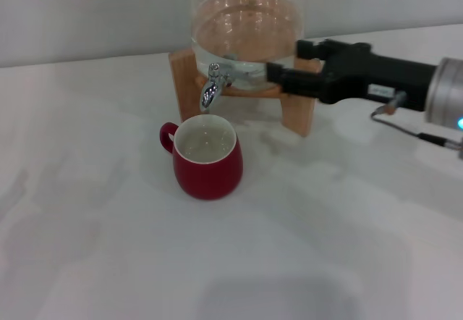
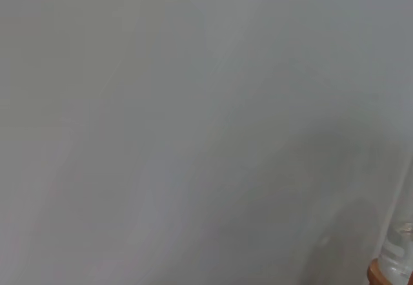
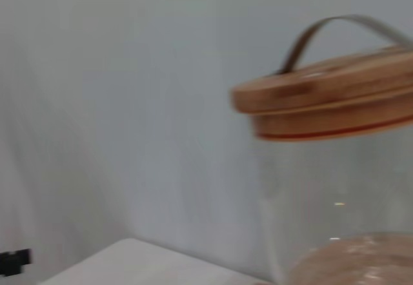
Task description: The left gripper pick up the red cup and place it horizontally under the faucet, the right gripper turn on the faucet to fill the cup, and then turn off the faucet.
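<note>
Cups: one, the red cup (image 1: 207,158), upright on the surface just below the faucet's spout, handle toward my left, pale liquid showing inside.
Faucets: one faucet (image 1: 213,85), silver, spout curving down over the cup's far rim, fixed low on the jar.
Jars: one glass jar (image 1: 247,27) with clear water, on a wood stand (image 1: 298,110); my right wrist view shows its wood lid (image 3: 326,98) with a thin bail handle.
Right pincer: my right pincer (image 1: 278,75) reaches in from the right at faucet height, tips just beside the faucet, against the jar's base; it is open.
Left pincer: out of sight; my left wrist view shows only grey wall and a sliver of jar and stand at one corner.
Surface: white surface (image 1: 108,247), plain, with soft shadows.
Room: pale grey wall (image 1: 87,16) close behind the jar.
Edges and room: open surface to the left of and in front of the cup; my right arm fills the right side.
</note>
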Robot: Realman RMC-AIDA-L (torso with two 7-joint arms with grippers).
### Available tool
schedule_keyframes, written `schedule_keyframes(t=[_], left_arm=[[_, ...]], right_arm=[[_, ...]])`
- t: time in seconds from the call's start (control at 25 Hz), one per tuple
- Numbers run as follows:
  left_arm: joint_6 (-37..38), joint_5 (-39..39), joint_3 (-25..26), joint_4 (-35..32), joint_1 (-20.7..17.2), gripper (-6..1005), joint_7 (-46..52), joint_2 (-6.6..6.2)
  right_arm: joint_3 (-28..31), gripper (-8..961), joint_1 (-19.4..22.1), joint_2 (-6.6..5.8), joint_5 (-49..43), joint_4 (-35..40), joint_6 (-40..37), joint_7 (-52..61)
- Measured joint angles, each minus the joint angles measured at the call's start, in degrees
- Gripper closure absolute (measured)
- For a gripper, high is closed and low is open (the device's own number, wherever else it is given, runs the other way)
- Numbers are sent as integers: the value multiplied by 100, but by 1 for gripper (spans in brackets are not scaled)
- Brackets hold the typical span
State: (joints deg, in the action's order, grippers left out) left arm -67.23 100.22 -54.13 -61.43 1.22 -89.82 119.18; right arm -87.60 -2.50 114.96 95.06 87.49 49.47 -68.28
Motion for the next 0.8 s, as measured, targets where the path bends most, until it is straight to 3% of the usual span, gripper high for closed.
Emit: schedule_keyframes(t=[0.4, 0.8], left_arm=[[-18, 9, -1, 0, -38, 123, 0, -7], [-475, 23, 237, 101, -51, 123, -7, 3]], right_arm=[[1103, 172, 20, -4, -190, -228, 264, -269], [2722, 173, -208, 8, 280, -1396, 632, -1475]])
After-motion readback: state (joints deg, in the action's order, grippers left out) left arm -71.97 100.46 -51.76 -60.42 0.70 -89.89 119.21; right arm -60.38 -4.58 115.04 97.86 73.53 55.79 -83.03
